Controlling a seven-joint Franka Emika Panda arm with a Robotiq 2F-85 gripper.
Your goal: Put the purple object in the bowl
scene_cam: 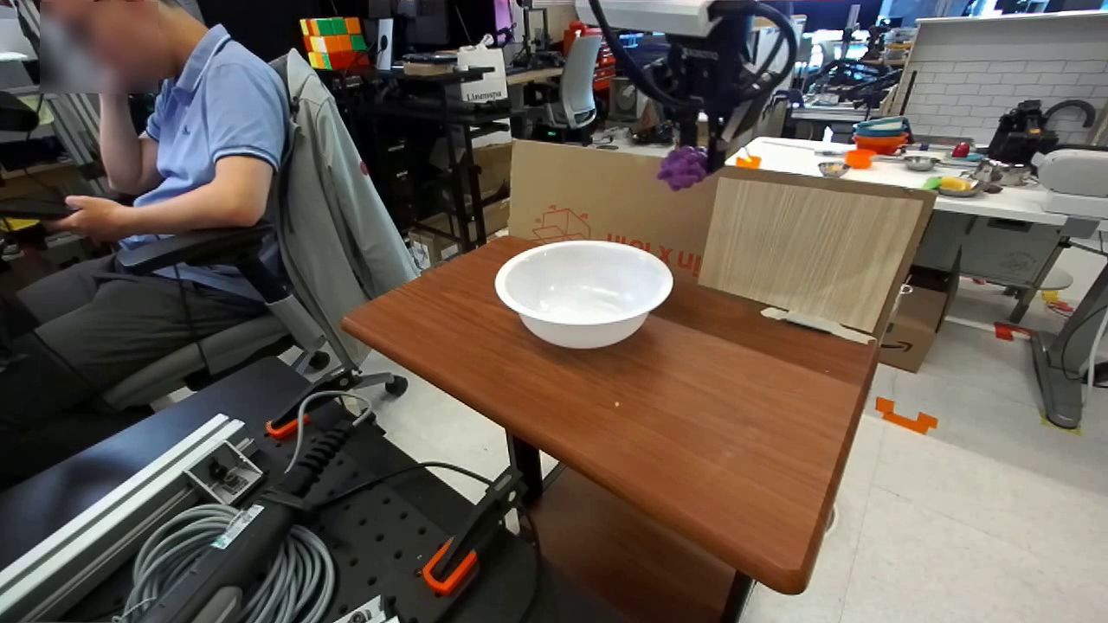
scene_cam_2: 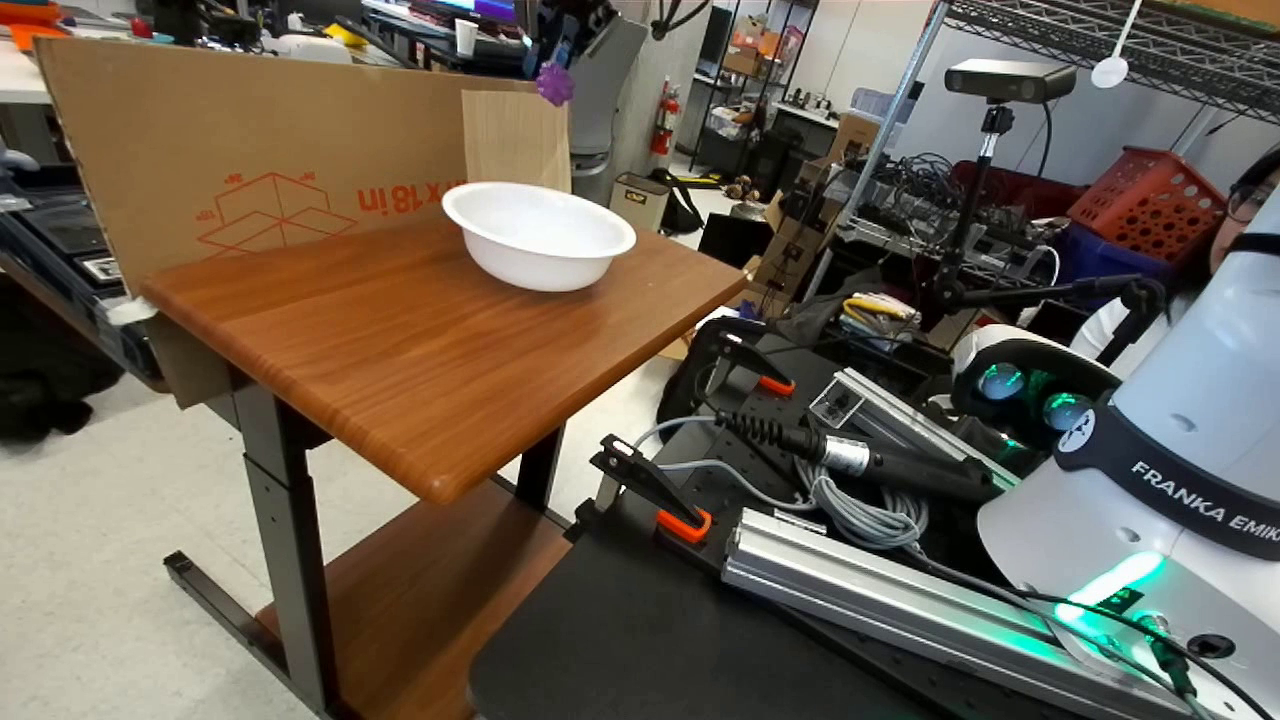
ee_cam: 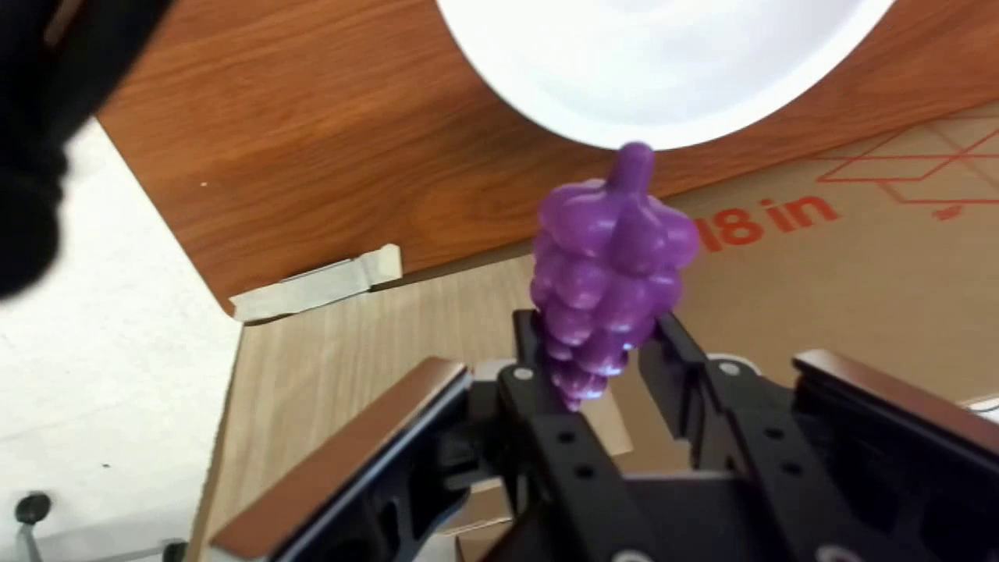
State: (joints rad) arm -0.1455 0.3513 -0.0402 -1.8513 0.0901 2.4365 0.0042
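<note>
Grapes [ee_cam: 613, 261] sit pinched in your gripper [ee_cam: 599, 326], higher than the bowl [scene_cam: 584, 298] and seemingly off to its side; if you release before centring, or from this height, they could miss it or bounce out.

In both exterior views I saw the purple object [scene_cam: 684, 168], a lumpy, grape-like cluster, gripped aloft, apart from the bowl [scene_cam: 584, 332], which sat white, round and upright on the tabletop [scene_cam: 701, 415].

Purple grapes [ee_cam: 613, 269], white bowl [scene_cam: 583, 332]
</note>
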